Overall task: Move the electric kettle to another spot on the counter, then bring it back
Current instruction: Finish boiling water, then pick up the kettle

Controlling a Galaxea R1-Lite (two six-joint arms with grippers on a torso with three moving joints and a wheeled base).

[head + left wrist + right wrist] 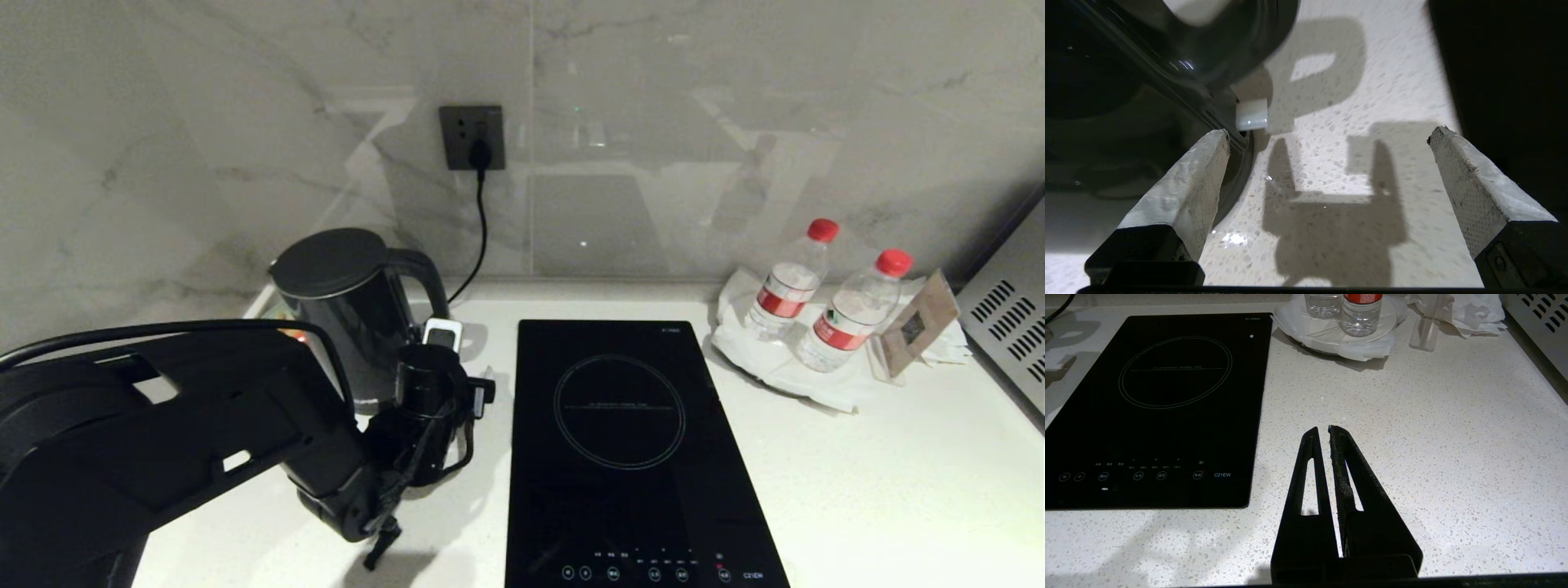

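The left pincer (1327,163), fingers spread wide and empty, hovers over the white speckled bench (1339,102) just beside the electric kettle (347,314), which stands at the back left near the induction hob (629,449). The right pincer (1323,430), fingers pressed together, hangs over bare bench.

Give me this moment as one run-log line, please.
left gripper: open, empty, low beside electric kettle | right gripper: shut, parked above counter | kettle: standing, not held

The induction hob (1155,404) bears one readable mark — "C21EW" — beside its touch controls; the other lettering is illegible.
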